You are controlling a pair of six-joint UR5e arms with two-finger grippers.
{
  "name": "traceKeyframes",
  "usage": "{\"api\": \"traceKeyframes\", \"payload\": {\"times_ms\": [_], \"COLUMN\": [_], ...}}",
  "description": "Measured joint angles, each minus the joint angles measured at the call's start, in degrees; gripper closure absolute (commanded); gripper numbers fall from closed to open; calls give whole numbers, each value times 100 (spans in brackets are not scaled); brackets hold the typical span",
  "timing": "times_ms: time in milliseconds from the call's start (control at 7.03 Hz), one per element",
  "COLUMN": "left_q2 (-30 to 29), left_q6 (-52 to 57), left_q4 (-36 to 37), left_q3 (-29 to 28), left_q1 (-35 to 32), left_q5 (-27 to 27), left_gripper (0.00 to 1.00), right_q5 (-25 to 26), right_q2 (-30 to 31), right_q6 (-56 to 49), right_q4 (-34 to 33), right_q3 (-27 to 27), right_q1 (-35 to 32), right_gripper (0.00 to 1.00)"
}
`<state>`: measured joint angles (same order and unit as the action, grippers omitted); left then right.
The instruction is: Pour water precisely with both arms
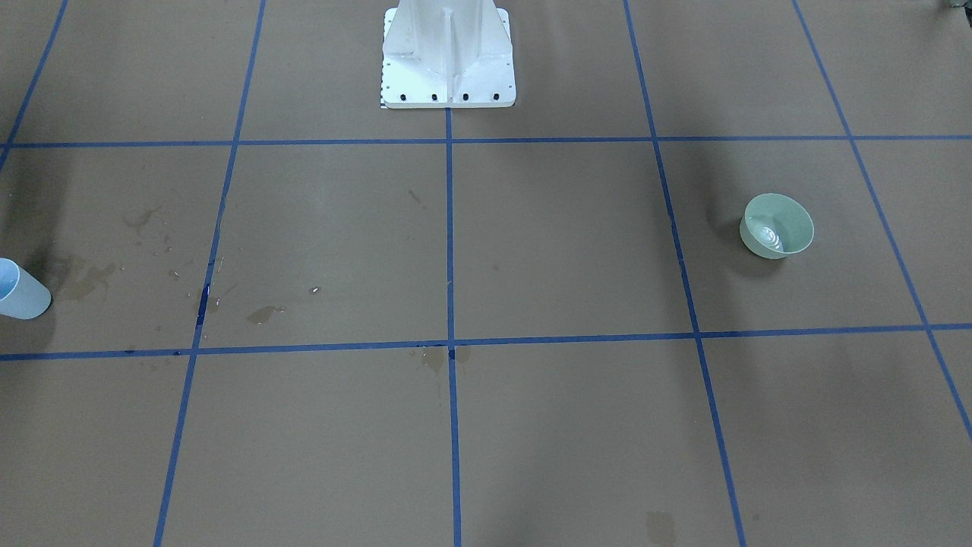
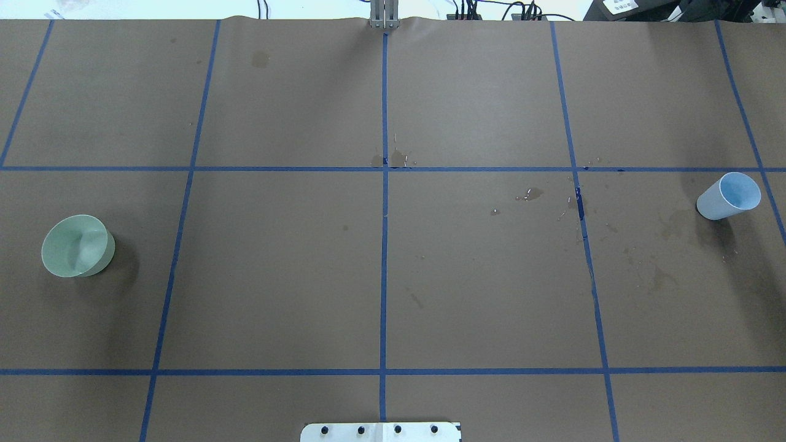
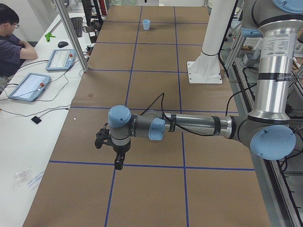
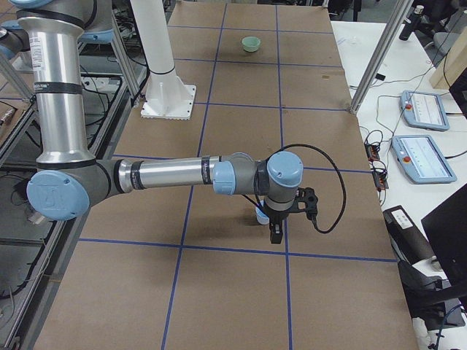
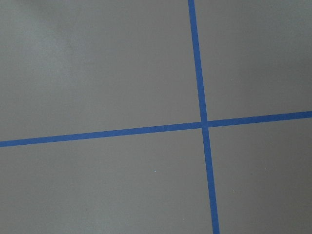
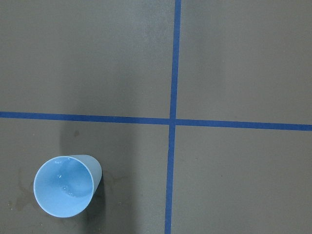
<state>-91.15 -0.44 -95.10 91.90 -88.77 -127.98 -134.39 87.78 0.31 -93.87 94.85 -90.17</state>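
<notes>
Looking across from the front, I see the water (image 1: pixel 765 235) glinting in the green bowl (image 1: pixel 793 215) on this view's right, the blue cup (image 1: pixel 21 292) at its left edge, wet stains (image 1: pixel 262 314) between them and the white pedestal (image 1: pixel 448 53) at the top. From overhead, the bowl stands far left and the cup far right, well apart, with most stains nearer the cup. From the left end, my left arm (image 3: pixel 199 125) reaches low over the table (image 3: pixel 156 56), its left gripper (image 3: pixel 118 161) pointing down above a tape (image 3: pixel 151 165) line; I cannot tell whether the fingers are apart or together. An operator (image 3: pixel 12 42) sits at the side desk. From the right end, my right arm (image 4: pixel 168 175) stretches out and the right gripper (image 4: pixel 276 232) hangs in front of the cup, which peeks out behind it; again I cannot tell its state. My left wrist camera shows only brown board and a tape crossing. My right wrist camera looks down into the cup at lower left, near another crossing, with droplets glinting inside.
</notes>
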Motion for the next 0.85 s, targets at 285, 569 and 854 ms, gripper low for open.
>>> {"api": "traceKeyframes", "payload": {"times_ms": [285, 569, 854], "left_q2": [7, 15, 13], "left_q6": [0, -10, 16], "left_q4": [6, 19, 10], "left_q3": [-4, -9, 199], "left_q1": [0, 0, 31], "left_q5": [-1, -16, -206], "left_gripper": [0, 0, 0], "right_q5": [4, 14, 4], "right_q2": [20, 28, 29], "right_q6": [-4, -5, -5], "right_q4": [8, 24, 26], "right_q3": [9, 9, 10], "right_q1": [0, 0, 0], "right_gripper": [1, 1, 1]}}
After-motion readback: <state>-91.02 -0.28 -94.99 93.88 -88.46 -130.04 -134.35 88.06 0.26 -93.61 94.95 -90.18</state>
